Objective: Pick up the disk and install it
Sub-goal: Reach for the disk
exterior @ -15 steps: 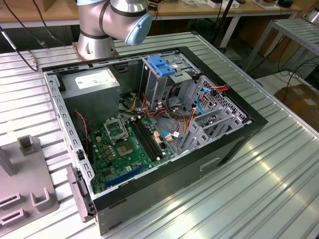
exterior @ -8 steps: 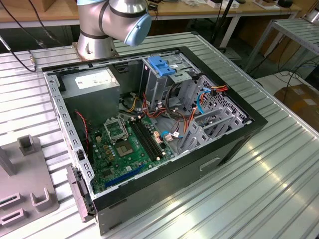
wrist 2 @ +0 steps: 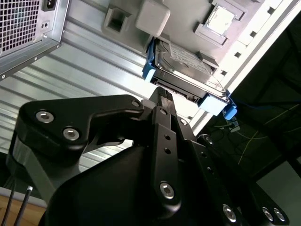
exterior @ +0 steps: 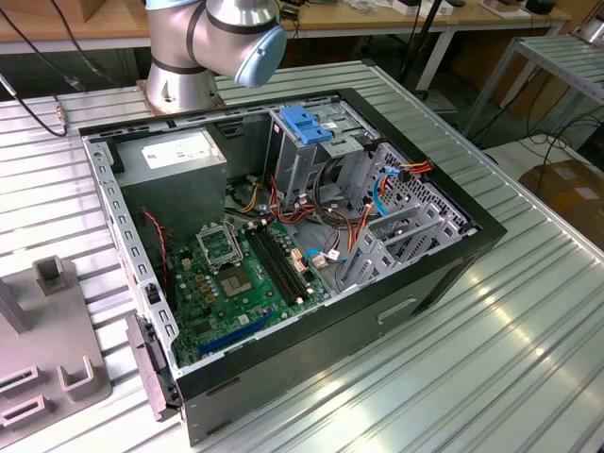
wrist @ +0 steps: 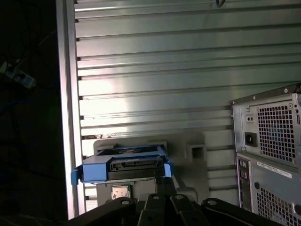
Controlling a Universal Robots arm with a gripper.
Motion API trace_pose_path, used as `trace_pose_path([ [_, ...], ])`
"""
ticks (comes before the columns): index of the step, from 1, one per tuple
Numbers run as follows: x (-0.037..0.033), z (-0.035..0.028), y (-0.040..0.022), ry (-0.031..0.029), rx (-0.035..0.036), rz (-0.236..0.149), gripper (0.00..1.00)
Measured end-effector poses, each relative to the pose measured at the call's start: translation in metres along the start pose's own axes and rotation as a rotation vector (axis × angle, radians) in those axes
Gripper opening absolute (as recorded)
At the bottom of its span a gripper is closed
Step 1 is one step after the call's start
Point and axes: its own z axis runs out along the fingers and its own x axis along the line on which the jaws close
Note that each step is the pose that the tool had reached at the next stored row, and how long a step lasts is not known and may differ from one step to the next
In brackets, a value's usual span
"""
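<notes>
The disk (wrist 2: 186, 63) shows shiny grey metal framed in blue plastic; the table (wrist: 188, 70) is ribbed, glossy metal.

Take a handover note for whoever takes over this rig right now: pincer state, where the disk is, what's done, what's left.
Pincer: at the near edge of the disk in both wrist views. Whether it is clamped on it cannot be told.
Disk: in its blue frame, over the grey fixture on the slatted table, outside the computer case.
Done: the pincer is over the disk. A lift off the fixture is still to come.
Left: the install. The case lies open with its drive cage exposed.
</notes>
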Motion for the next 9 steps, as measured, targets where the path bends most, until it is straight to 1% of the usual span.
trace_pose_path([
  [2, 0.0022, -0.0001, -0.0001, 0.0004, 0.0001, 0.0, 0.1],
  [5, 0.0082, 0.0, -0.0006, 0.0013, 0.0001, 0.0, 0.1],
  [9, 0.0141, 0.0, -0.001, 0.0023, 0.0002, 0.0, 0.1],
])
